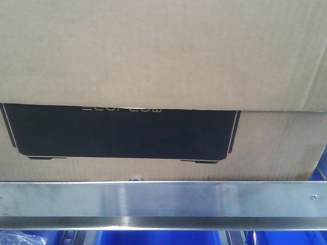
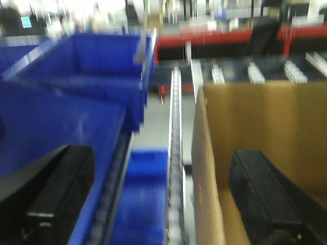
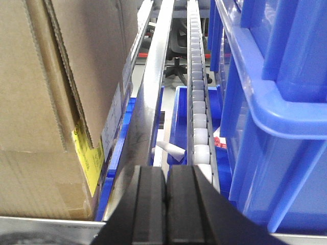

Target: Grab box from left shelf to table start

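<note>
The box (image 1: 163,56), brown cardboard with a black printed panel (image 1: 122,133), fills the front view and sits on the left shelf behind its steel front rail (image 1: 163,199). In the blurred left wrist view my left gripper (image 2: 158,163) is open wide. The box's tan wall edge (image 2: 204,168) runs between its fingers, and the right finger (image 2: 263,196) lies over the brown cardboard. Whether it touches the box, I cannot tell. My right gripper (image 3: 166,176) is shut and empty, just right of the box (image 3: 41,102), over a lane of white rollers (image 3: 196,102).
A blue bin (image 2: 97,66) stands left of the box, and another blue bin (image 3: 276,102) stands close on the right of the right gripper. More blue bins (image 1: 153,238) sit below the rail. A metal divider (image 3: 153,92) runs beside the box.
</note>
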